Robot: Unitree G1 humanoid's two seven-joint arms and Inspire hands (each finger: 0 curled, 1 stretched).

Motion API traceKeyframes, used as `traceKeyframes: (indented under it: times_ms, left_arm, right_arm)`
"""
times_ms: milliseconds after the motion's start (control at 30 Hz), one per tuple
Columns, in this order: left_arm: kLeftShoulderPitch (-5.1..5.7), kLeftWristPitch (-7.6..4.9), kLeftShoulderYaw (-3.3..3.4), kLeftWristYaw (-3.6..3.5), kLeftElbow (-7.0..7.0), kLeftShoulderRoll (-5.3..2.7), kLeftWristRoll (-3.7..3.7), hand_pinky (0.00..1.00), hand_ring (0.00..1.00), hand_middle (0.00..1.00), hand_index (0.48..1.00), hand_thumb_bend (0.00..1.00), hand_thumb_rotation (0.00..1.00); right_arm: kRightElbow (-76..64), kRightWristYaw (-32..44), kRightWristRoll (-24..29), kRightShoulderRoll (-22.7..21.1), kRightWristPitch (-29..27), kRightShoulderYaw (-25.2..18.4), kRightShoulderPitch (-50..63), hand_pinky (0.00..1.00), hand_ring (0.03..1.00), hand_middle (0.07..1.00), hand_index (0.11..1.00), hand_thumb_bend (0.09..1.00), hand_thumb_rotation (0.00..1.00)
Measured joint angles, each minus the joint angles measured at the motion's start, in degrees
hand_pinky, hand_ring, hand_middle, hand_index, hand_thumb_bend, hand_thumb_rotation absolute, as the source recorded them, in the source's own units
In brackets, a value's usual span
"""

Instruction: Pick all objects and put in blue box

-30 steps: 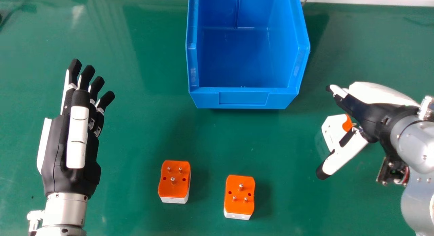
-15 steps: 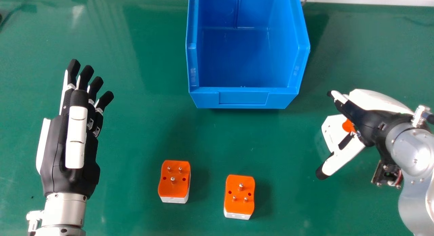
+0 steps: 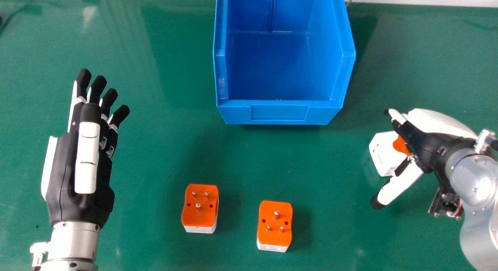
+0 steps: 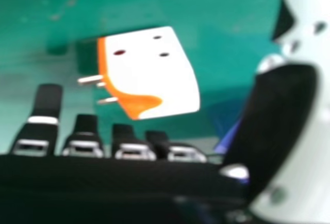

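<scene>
glossy tabletop (image 3: 155, 154), blocky adapters (image 3: 200, 214), perhaps plastic

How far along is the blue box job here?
None looks boxed: the left adapter, middle adapter and right adapter all sit outside the blue box. Nothing is in hand: the right hand is open near the right adapter, the left hand open too. All three are left to box.
</scene>
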Motion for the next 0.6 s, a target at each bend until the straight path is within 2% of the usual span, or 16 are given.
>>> traceKeyframes:
  times_ms: [133,333,600]
  left_arm:
    - [0.0,-0.01,0.02,-0.01,0.0,0.0,0.0,0.93,0.97,0.99,0.995,0.71,0.83]
    - [-0.01,-0.06,0.1,0.0,0.02,0.0,0.0,0.93,0.97,0.99,0.992,0.71,0.83]
    - [0.0,-0.13,0.26,-0.02,0.19,0.01,0.0,0.92,0.97,0.99,0.989,0.7,0.83]
  right_arm:
    - [1.14,-1.49,0.25,-0.45,-0.09,0.9,-0.01,0.79,0.968,1.0,1.0,1.0,0.17]
    - [3.27,-5.27,0.26,-1.11,-0.6,2.85,-0.02,0.78,0.975,1.0,1.0,0.993,0.12]
    - [7.38,-12.47,0.99,-1.3,-4.16,4.66,-0.03,0.77,0.977,1.0,1.0,0.976,0.09]
